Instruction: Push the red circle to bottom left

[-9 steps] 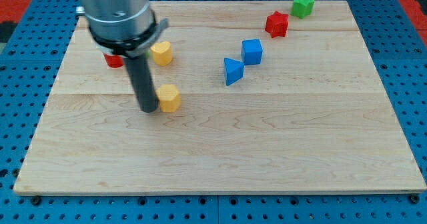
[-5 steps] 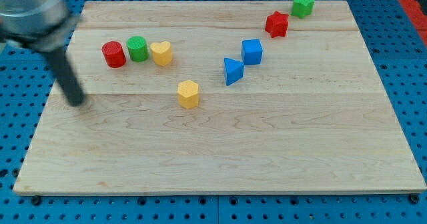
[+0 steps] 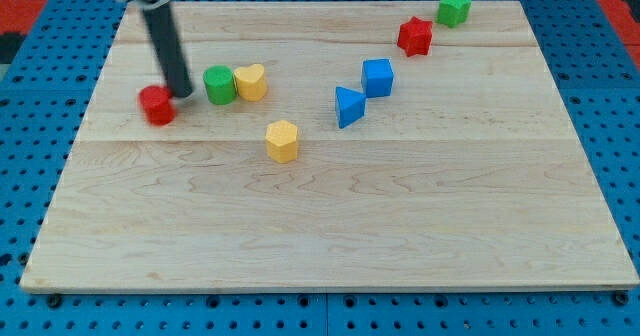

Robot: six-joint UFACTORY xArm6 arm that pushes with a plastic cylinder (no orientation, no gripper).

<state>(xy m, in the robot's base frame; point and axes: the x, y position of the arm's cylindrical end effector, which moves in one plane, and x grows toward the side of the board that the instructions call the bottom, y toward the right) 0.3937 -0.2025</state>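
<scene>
The red circle [image 3: 156,105] lies on the wooden board [image 3: 330,226] at the view's left, a little above the middle. My tip [image 3: 181,93] is down on the board right against the red circle's upper right side, between it and the green circle [image 3: 219,84]. The dark rod rises from the tip toward the view's top left.
A yellow heart [image 3: 251,81] touches the green circle's right side. A yellow hexagon [image 3: 283,140] lies below them. A blue triangle [image 3: 348,107] and a blue cube [image 3: 377,77] sit mid-board. A red star [image 3: 414,36] and a green star [image 3: 452,8] are at the top right.
My tip swung from beside the yellow hexagon out to the left edge, then to the red circle's upper right. The red circle has slid down and left; the yellow hexagon was nudged right.
</scene>
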